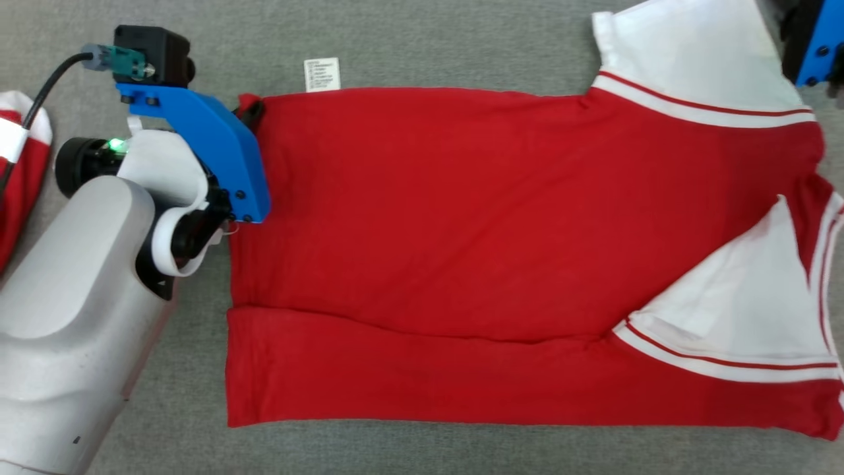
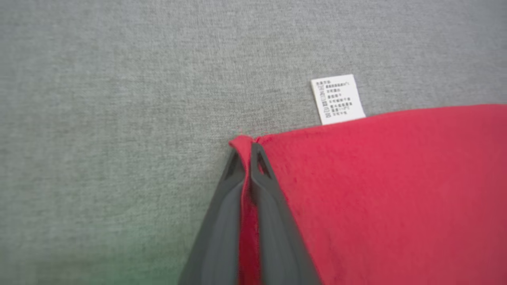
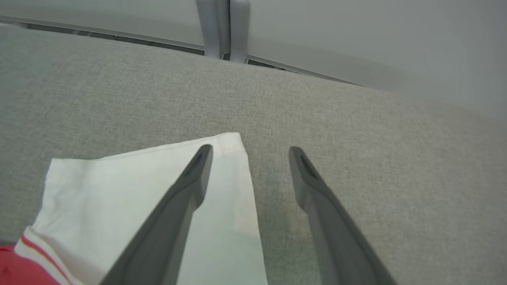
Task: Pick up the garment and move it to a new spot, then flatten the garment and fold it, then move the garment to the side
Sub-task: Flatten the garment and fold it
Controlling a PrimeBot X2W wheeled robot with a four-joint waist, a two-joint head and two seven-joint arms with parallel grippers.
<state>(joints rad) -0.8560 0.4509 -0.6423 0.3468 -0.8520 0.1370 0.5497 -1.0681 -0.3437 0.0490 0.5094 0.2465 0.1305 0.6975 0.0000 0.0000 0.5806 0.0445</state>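
Near side: red garment lies spread on the grey-cloth counter, hem toward the robot's left, sleeves toward its right. The near long edge is turned in along a crease. The near sleeve, white with red trim, is folded onto the body.

Mid, robot's left: left gripper has its fingers pinched tight on the far hem corner, with red cloth squeezed up between them. A second red-and-white piece sits at the counter's left margin, apart from the work.

Far edge: care label sticks out past the side seam onto bare counter. The far sleeve lies flat and unfolded.

Right gripper hovers with fingers spread wide, holding nothing. One finger is over the sleeve's end and the other over bare counter.

Handling, my read:
- Thin knit, light and limp, with no stiffness to carry a fold.
- It will sag between two holds and likely drag on the cloth counter.
- A pull from one corner alone would skew it.
- The best grips are doubled edges: the hem corners and the sleeve cuff or shoulder seam.
- The far side wants a matching hold at the sleeve end before any lift.
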